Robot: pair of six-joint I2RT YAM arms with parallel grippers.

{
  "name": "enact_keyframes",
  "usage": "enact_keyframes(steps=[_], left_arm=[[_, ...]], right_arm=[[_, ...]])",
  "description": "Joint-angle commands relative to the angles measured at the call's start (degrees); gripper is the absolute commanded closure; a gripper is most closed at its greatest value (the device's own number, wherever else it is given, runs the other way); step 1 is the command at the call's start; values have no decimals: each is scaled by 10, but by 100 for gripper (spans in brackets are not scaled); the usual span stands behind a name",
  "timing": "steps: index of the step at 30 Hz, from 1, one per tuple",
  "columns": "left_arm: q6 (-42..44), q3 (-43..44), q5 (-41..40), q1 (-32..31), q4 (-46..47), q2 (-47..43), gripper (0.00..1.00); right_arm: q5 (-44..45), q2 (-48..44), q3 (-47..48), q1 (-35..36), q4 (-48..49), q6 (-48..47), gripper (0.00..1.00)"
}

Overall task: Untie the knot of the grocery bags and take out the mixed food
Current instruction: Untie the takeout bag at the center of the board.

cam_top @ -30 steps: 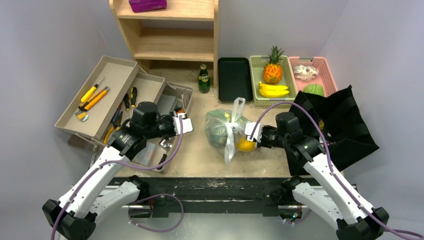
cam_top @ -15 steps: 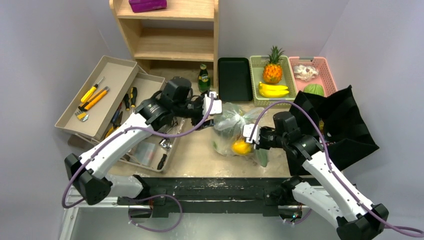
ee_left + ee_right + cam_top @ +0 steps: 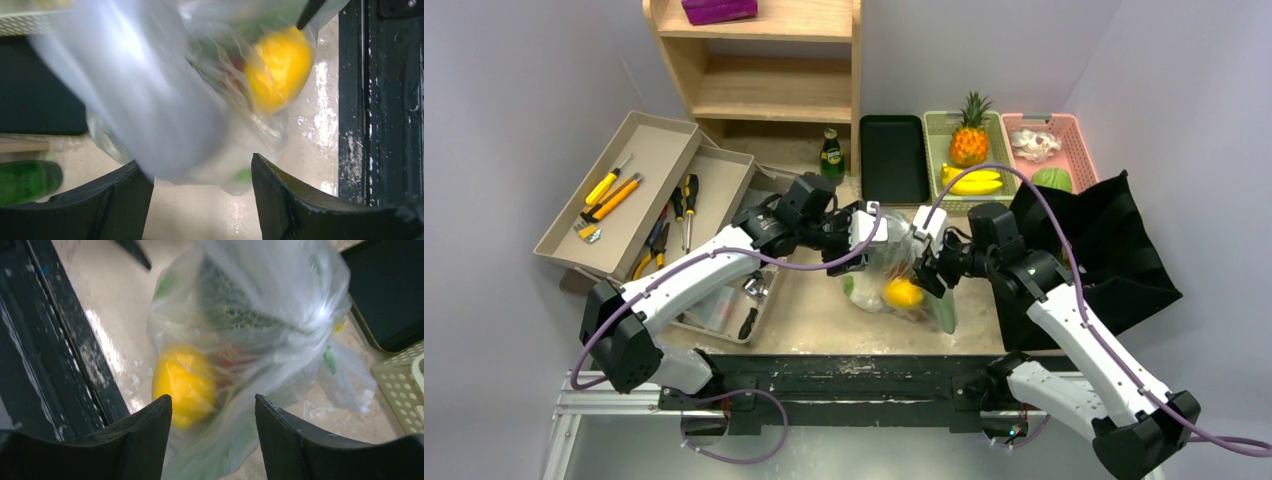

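The see-through plastic grocery bag [image 3: 894, 268] lies mid-table, slumped, with a yellow citrus [image 3: 904, 292] showing through it. My left gripper [image 3: 871, 240] stands open at the bag's left side. My right gripper [image 3: 924, 268] is open at its right side. In the left wrist view blurred plastic [image 3: 150, 100] hangs just beyond the open gripper [image 3: 197, 167], with the citrus [image 3: 277, 67] past it. In the right wrist view the bag [image 3: 260, 330] holds the citrus [image 3: 182, 382] and a dark green melon [image 3: 235, 315]; loose plastic runs between the spread jaws [image 3: 212, 400]. The black cloth bag [image 3: 1109, 250] sits at right.
A green bottle [image 3: 831, 152] and a flat black tray [image 3: 894, 158] stand behind the bag. Beside them are a green basket [image 3: 936, 180] with pineapple and bananas and a pink basket [image 3: 1079, 150]. Tan trays [image 3: 654, 150] with yellow-handled tools lie left, below a wooden shelf [image 3: 774, 60].
My left arm swung from the tool trays over to the plastic bag. Both grippers went from shut to open. The bag slumped and shifted right, its tied top still standing up.
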Motion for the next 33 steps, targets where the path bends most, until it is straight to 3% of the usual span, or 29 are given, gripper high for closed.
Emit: enact_keyframes(steps=[1,11,17,19,25,33], left_arm=[[-4,-26,4,0,22,-2,34],[-7,-68,8,0,24,-36,35],[-18,-69,10,0,13,-56,35],[-22,-69,8,0,13,-59,35],[-30,-44,7,0,-6,-73,34],[-40,-22,-15,1,-20,-103,33]], right_arm=[[39,20,71,-8,73,157,40],[-26,128,107,-186,62,260,46],[-23,77,79,-195,69,262,40],[15,96,81,-195,69,264,39],[103,188,125,-195,80,289,50],[112,254,113,-195,95,288,46]])
